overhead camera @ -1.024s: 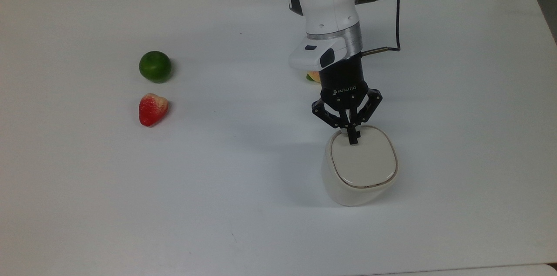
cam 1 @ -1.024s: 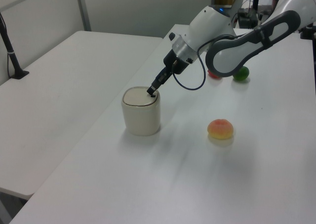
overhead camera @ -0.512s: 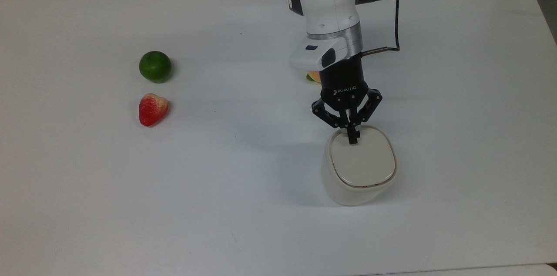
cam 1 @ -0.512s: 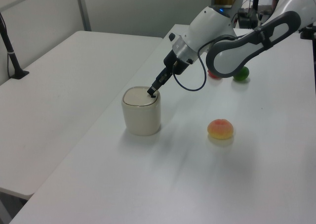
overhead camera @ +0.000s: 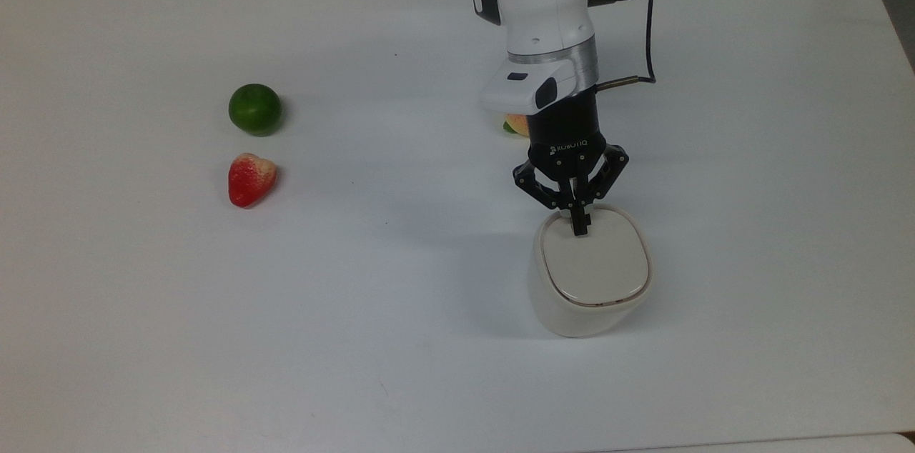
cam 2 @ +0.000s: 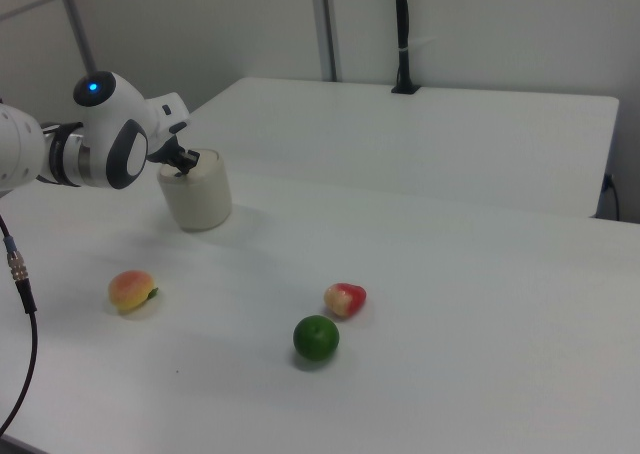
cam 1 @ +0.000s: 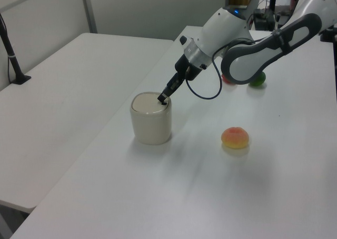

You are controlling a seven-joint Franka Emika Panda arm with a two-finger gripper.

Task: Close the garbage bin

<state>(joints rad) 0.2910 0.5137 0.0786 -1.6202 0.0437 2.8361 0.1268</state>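
Garbage bin (overhead camera: 587, 281) lid down; claw (overhead camera: 580, 227) fingers pinched together w/ nothing between, tips on lid's rear edge.

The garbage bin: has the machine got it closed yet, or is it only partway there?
It looks nearly done. The garbage bin has its lid lying flat on the rim, with no tan inside showing. In hand: the tool, fingers shut together, rests its tip on the lid's edge nearest the arm. Left: probably just lifting away. The strawberry and lime lie apart on the table.
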